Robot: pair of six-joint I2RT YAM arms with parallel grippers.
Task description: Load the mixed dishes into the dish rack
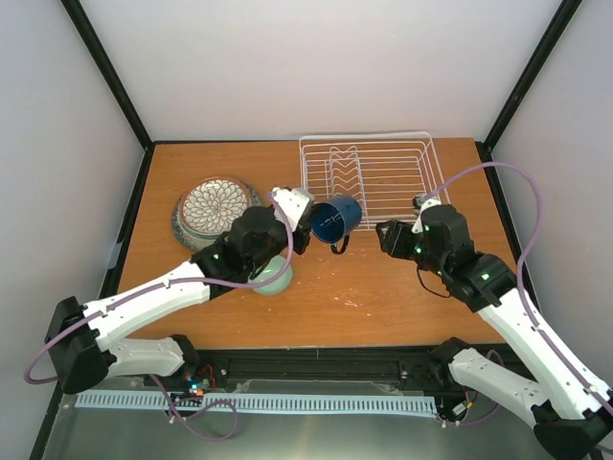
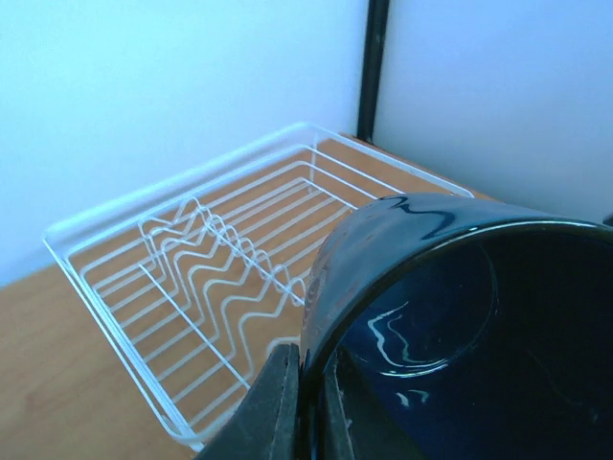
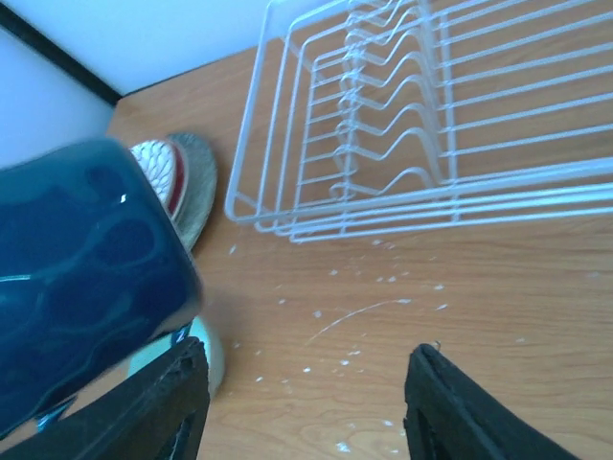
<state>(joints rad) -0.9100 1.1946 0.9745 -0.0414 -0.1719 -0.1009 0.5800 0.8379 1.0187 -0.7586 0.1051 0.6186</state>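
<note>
The mug (image 1: 335,218) is being gripped by its rim in the clenched left claw (image 1: 308,230) and is being held on its side above the table (image 1: 383,307), at 7 o'clock of the rack (image 1: 393,182). The right claw (image 1: 388,237) is being held spread at the mug's 3 o'clock, with nothing between its fingers. The stacked plates (image 1: 215,206) are lying at the mug's 9 o'clock, and the bowl (image 1: 273,278) at its 8 o'clock.

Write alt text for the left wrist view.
A dark blue mug fills the lower right, its open mouth toward the camera, with the left tool pinching its rim. Behind it a white wire dish rack with upright dividers sits on the wooden table, against pale walls.
</note>
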